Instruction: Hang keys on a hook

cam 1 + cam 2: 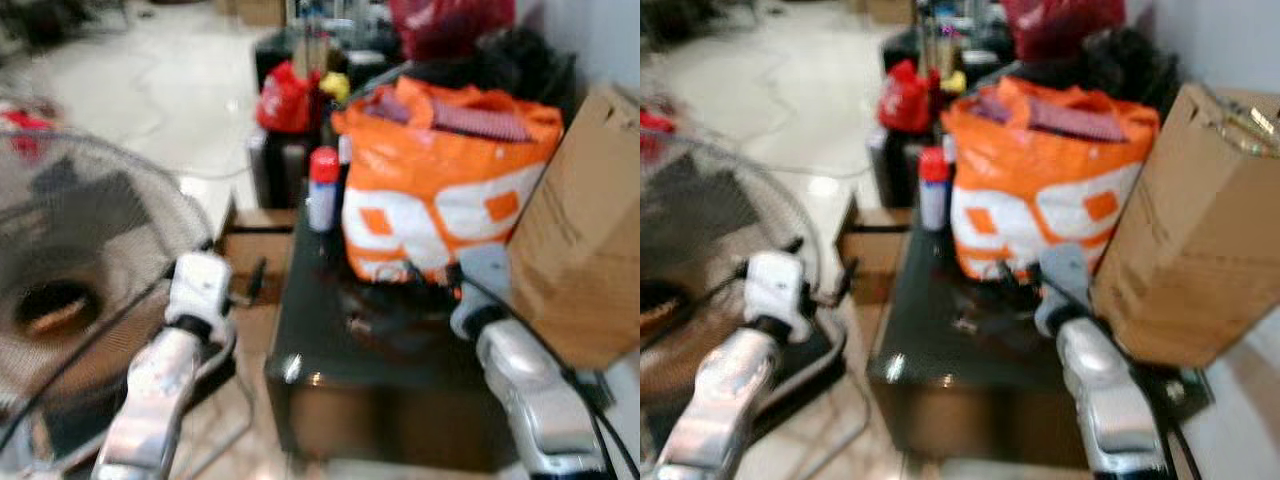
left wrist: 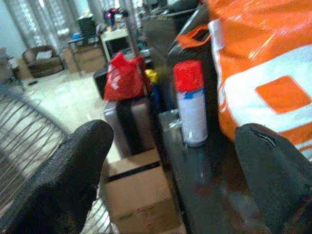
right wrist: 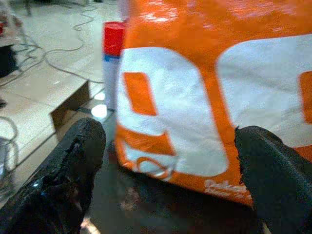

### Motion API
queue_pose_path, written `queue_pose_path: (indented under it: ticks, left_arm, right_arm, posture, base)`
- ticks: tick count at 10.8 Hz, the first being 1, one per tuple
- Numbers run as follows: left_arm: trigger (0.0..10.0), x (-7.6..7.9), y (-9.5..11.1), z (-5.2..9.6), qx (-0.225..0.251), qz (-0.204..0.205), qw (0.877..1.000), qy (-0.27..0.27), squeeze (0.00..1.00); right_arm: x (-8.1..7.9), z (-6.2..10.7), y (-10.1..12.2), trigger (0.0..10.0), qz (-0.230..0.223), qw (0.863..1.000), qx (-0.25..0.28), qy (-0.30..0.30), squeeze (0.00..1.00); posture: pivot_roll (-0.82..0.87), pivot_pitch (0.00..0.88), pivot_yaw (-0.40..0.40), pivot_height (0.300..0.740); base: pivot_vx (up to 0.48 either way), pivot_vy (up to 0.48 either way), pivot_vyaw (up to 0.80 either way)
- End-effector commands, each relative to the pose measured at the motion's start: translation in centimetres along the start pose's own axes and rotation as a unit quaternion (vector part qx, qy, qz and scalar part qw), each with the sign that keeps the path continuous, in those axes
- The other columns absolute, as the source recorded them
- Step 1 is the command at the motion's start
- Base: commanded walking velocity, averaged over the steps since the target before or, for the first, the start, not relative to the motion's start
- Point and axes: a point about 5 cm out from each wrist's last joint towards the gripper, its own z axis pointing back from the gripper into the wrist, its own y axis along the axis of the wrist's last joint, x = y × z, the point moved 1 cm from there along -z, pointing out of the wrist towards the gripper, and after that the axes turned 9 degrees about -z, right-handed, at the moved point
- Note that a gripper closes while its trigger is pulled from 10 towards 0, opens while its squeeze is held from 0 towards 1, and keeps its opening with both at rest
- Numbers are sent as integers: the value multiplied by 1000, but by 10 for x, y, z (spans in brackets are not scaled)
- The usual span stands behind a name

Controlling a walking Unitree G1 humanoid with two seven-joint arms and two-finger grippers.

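1. Table point(image 1: 330, 375), one, dark and glossy, low before the robot; the head views are blurred.
2. Orange-and-white bag point(image 1: 440, 190), one, upright on the table; one spray can point(image 1: 322, 190) with a red cap stands just beside it.
3. Small dark object point(image 1: 362, 322), possibly the keys, lies on the table in front of the bag; too blurred to tell.
4. Cardboard boxes: one large box point(image 1: 580, 240) right of the bag, one small box point(image 1: 255, 250) on the floor left of the table.
5. Fan point(image 1: 70, 270), one, wire-guarded, at left.
6. Left gripper point(image 2: 170, 170) and right gripper point(image 3: 168, 168): fingers wide apart, holding nothing, the right facing the bag.
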Motion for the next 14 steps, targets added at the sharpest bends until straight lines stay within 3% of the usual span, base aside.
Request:
queue_pose_path:
  ticks: [1, 4, 6, 7, 9, 10, 12, 13, 14]
  left_arm:
    - [10000, 6, 5, -3, 9, 3, 1000, -12, 914]
    - [10000, 5, 4, 0, 7, 3, 1000, -10, 910]
    - [10000, 6, 2, 2, 3, 9, 1000, -18, 875]
    - [10000, 11, -2, 2, -10, -7, 999, -46, 827]
    - [10000, 18, -14, 11, -46, -17, 994, -102, 831]
    - [10000, 22, -26, 19, -78, -38, 986, -144, 835]
    - [10000, 26, -40, 31, -117, -45, 969, -213, 831]
    - [10000, 32, -45, 37, -143, -46, 953, -261, 812]
    - [10000, 34, -46, 39, -151, -45, 947, -279, 800]
  right_arm:
    - [8, 1, 1, 10000, 2, 1000, 2, -14, 1000]
    - [4, -3, -2, 10000, 11, 1000, -8, 6, 1000]
    - [-6, -9, -13, 10000, 65, 994, -58, 61, 1000]
    - [-17, -14, -19, 10000, 84, 987, -84, 104, 1000]
    - [-47, -18, -52, 10000, 109, 953, -174, 224, 949]
    - [-56, -18, -68, 10000, 109, 938, -212, 252, 0]
    - [-65, -23, -88, 10000, 116, 927, -243, 261, 0]
    - [-66, -26, -97, 10000, 113, 923, -260, 262, 0]
    - [-65, -28, -104, 10000, 119, 920, -268, 260, 0]
  posture:
    - [1, 0, 22, 740]
    - [17, 0, 9, 740]
    - [22, 0, -2, 740]
    - [26, 0, -2, 740]
    - [37, 0, -5, 740]
    - [44, 0, -8, 740]
    - [50, 0, -14, 740]
    - [54, 0, -23, 740]
    - [54, 0, -33, 740]
  base:
    - [364, 0, 0]
    - [361, 0, 0]
    - [287, 0, 0]
    - [0, 0, 0]
    - [0, 0, 0]
    - [0, 0, 0]
    - [0, 0, 0]
    - [0, 0, 0]
    - [0, 0, 0]
